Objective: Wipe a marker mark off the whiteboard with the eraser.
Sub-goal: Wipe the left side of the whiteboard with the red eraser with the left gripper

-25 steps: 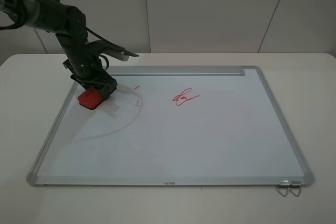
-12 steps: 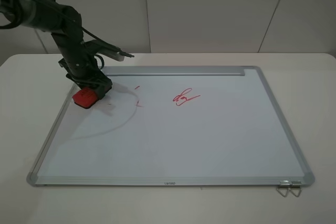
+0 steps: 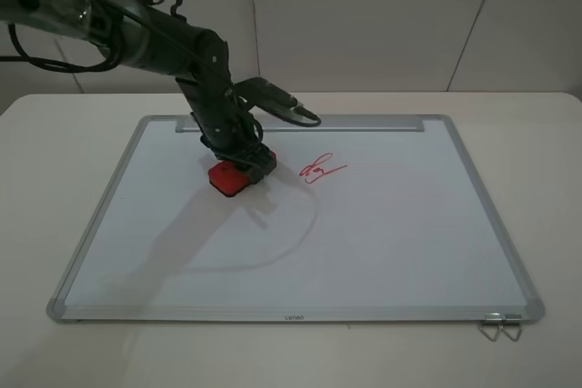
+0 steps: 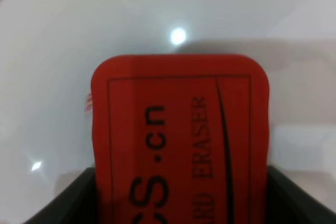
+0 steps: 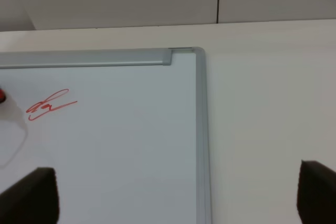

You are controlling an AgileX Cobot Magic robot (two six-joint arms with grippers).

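The whiteboard (image 3: 364, 243) lies flat on the table. My left gripper (image 3: 238, 161) is shut on the red eraser (image 3: 232, 179), which presses on the board just left of the red squiggle with a tail (image 3: 320, 170). This marker mark shows in the exterior view. In the left wrist view the eraser (image 4: 178, 140) fills the picture between the dark fingers (image 4: 63, 205), and a tiny red trace (image 4: 88, 103) peeks out at its edge. My right gripper (image 5: 173, 198) is open off the whiteboard (image 5: 131, 145), out of the exterior view; the squiggle (image 5: 50, 106) lies ahead of it.
A metal strip (image 3: 300, 123) runs along the board's far edge. A wire clip (image 3: 500, 324) sits at the near right corner. Cream table (image 3: 546, 179) surrounds the board; a white wall stands behind.
The left gripper slid the eraser rightwards from the board's left edge to beside the squiggle. The small red traces seen earlier no longer show, save a bit at the eraser's edge.
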